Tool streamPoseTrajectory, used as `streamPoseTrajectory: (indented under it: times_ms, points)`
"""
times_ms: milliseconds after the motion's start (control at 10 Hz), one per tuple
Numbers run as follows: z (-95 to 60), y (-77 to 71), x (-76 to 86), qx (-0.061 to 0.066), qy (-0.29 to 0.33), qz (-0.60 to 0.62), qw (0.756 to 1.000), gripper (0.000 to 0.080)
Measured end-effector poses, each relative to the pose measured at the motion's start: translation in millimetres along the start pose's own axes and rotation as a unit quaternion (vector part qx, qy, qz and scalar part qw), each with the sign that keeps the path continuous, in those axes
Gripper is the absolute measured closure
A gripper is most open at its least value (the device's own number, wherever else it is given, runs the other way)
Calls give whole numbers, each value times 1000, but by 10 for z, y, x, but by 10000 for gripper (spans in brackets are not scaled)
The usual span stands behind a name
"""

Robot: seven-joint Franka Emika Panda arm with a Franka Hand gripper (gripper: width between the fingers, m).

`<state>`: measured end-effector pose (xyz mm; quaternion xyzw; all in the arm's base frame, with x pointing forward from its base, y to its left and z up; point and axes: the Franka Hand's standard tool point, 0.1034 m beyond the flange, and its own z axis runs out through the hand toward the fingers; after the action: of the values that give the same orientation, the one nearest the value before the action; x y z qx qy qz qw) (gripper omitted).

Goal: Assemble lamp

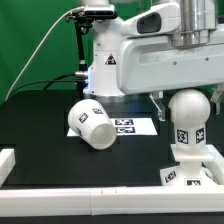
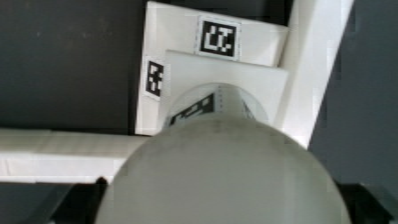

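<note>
The round-headed bulb stands upright in the squarish base at the exterior view's right. My gripper straddles the bulb's head, closed on it. In the wrist view the bulb fills the near part of the picture, with the tagged base beyond it. The gripper shows only as dark edges on either side of the bulb. The cup-like shade lies on its side on the black table, towards the exterior view's left.
The marker board lies flat between the shade and the base. A white rail runs along the table's front edge, with a corner piece at the exterior view's left. The base sits against a rail. The robot body stands behind.
</note>
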<state>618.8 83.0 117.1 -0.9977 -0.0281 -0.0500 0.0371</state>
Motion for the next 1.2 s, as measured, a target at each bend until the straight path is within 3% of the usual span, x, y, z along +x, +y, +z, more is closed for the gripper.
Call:
streamPoseTrajectory:
  times_ms: [200,400,500,800,900,1100,1200]
  points:
    - [16,-57,25,-7,20,138,990,225]
    - [16,-63,-2,-12,14,308,951,225]
    - [18,-81,-18,-10,3,384,923,223]
    - [29,-90,-21,21,-18,590,807,223]
    - [31,-89,-24,26,-22,624,781,223]
    - [33,-96,-25,26,-21,615,788,223]
    - [35,-117,-38,20,-24,585,810,172]
